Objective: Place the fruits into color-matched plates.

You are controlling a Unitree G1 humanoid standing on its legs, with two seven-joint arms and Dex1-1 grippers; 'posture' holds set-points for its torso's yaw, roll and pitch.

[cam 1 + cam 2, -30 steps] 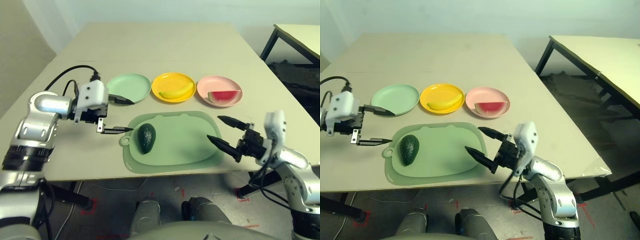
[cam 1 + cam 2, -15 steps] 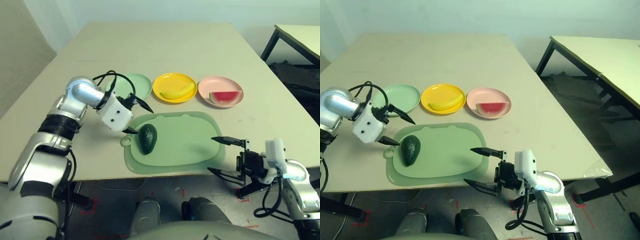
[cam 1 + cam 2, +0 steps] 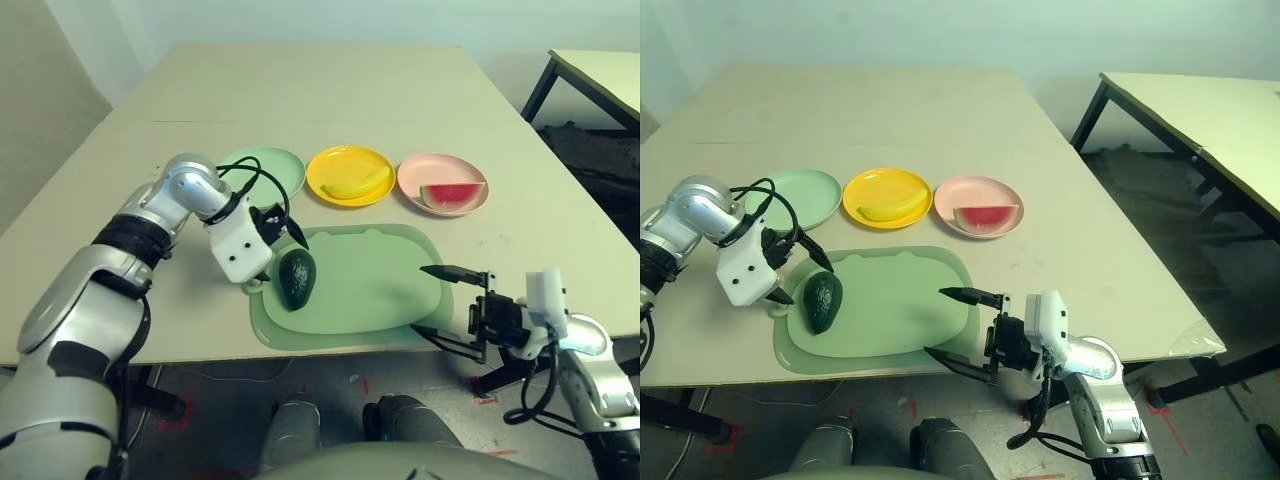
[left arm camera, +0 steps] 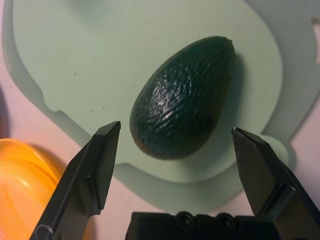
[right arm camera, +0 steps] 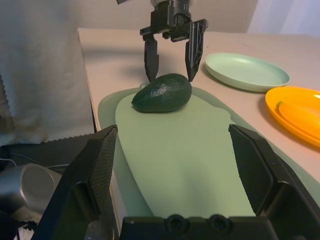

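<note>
A dark green avocado (image 3: 295,278) lay on a green mat (image 3: 370,290) on the surface. The left end effector (image 3: 283,243) hung spread wide just over it, one finger either side. The right end effector (image 3: 440,305) was released wide at the mat's other edge, grasping nothing.

Beige table (image 3: 330,90): green mat (image 3: 370,290), mint plate (image 3: 262,170), yellow plate (image 3: 350,160), pink plate (image 3: 440,172).

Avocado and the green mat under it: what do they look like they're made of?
Avocado: likely moulded plastic, a toy; dark green, pebbled skin with a slight sheen. Mat: probably silicone or soft plastic; matte pale green, thin, with rounded edges.
</note>
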